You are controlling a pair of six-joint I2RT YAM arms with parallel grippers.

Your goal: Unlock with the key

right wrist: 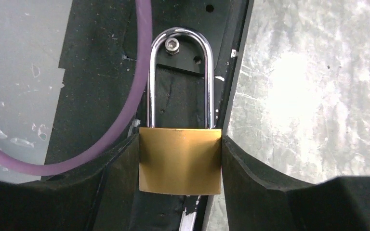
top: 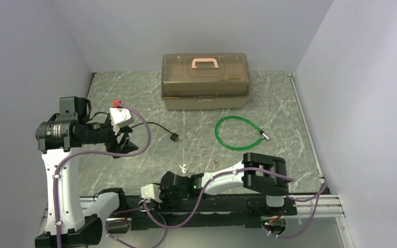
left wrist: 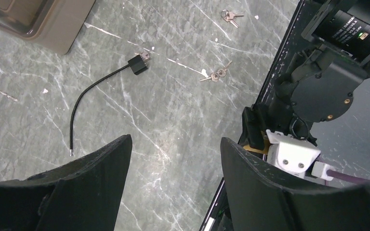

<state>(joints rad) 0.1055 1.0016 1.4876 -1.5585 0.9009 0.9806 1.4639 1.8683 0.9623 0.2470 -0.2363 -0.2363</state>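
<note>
A brass padlock (right wrist: 179, 161) with a chrome shackle (right wrist: 179, 72) sits over the black base rail at the table's near edge. My right gripper (right wrist: 179, 139) is shut on the padlock body, with a finger pressed against each side. In the top view this gripper (top: 152, 194) reaches left along the rail. Two small bunches of keys (left wrist: 217, 74) (left wrist: 231, 16) lie loose on the marble, seen from above as keys (top: 182, 168) and keys (top: 216, 164). My left gripper (left wrist: 176, 142) hangs open above the table with nothing between its fingers (top: 124, 144).
A black cable lock (left wrist: 138, 63) with its thin cable lies left of the keys, also in the top view (top: 174, 137). A green cable loop (top: 235, 133) lies at centre right. A brown toolbox (top: 205, 80) stands at the back. A purple hose (right wrist: 125, 110) curves beside the padlock.
</note>
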